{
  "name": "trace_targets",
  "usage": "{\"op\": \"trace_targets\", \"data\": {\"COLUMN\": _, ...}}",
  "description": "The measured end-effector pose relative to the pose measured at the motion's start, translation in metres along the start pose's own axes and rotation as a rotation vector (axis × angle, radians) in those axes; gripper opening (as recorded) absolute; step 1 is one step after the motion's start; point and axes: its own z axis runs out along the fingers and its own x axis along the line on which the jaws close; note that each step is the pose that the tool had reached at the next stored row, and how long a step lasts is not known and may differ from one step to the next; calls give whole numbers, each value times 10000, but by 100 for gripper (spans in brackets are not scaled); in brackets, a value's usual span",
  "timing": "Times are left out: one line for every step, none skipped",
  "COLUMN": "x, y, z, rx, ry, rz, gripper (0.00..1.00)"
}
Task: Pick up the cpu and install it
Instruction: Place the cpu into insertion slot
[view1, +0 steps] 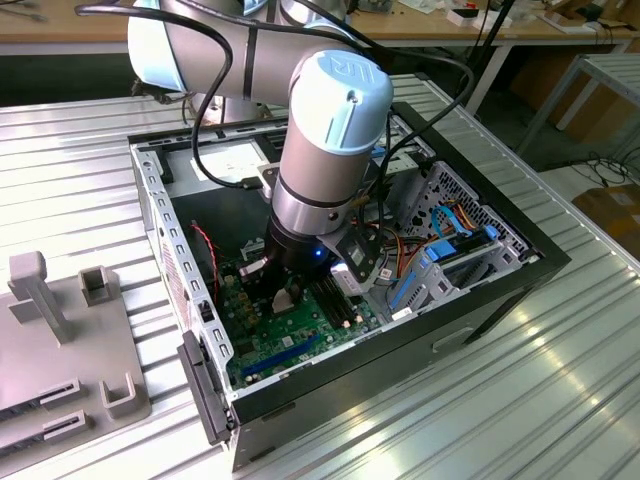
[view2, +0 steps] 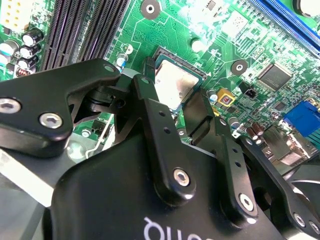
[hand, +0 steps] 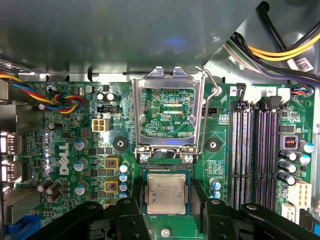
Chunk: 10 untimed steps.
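Silver-grey cpu (hand: 166, 195): sits in or just over the socket recess, right beside the hinge end of the hinged plate (hand: 139, 115), which stands swung open.
Gripper (hand: 167, 190): narrowed to chip width and clamped on two opposite edges of the cpu.
Step in hand: seating, I judge. Keep the chip level and square to the recess, with no sideways drag, so the contacts beneath are not bent.
Computer case (view1: 545, 262): open-sided. It holds the green motherboard (hand: 220, 170) bearing the hinged plate, black memory slots (hand: 255, 150) beside that plate, and coloured cables (hand: 65, 100) on its other side.
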Motion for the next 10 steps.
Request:
{"op": "trace_targets", "data": {"x": 0, "y": 0, "z": 0, "rx": 0, "ry": 0, "rz": 0, "gripper": 47}}
{"op": "trace_targets", "data": {"x": -1, "y": 0, "z": 0, "rx": 0, "ry": 1, "rz": 0, "gripper": 47}}
{"op": "trace_targets", "data": {"x": -1, "y": 0, "z": 0, "rx": 0, "ry": 2, "rz": 0, "gripper": 47}}
{"op": "trace_targets", "data": {"x": -2, "y": 0, "z": 0, "rx": 1, "ry": 2, "rz": 0, "gripper": 47}}
{"op": "trace_targets", "data": {"x": -3, "y": 0, "z": 0, "rx": 1, "ry": 2, "rz": 0, "gripper": 47}}
{"op": "trace_targets", "data": {"x": -3, "y": 0, "z": 0, "rx": 1, "ry": 1, "rz": 1, "gripper": 47}}
{"op": "trace_targets", "data": {"x": -4, "y": 0, "z": 0, "rx": 1, "ry": 1, "rz": 0, "gripper": 47}}
{"op": "trace_targets", "data": {"x": -5, "y": 0, "z": 0, "rx": 0, "ry": 1, "rz": 0, "gripper": 47}}
{"op": "trace_targets", "data": {"x": -5, "y": 0, "z": 0, "rx": 1, "ry": 1, "rz": -1, "gripper": 47}}
{"op": "trace_targets", "data": {"x": -6, "y": 0, "z": 0, "rx": 1, "ry": 1, "rz": 0, "gripper": 47}}
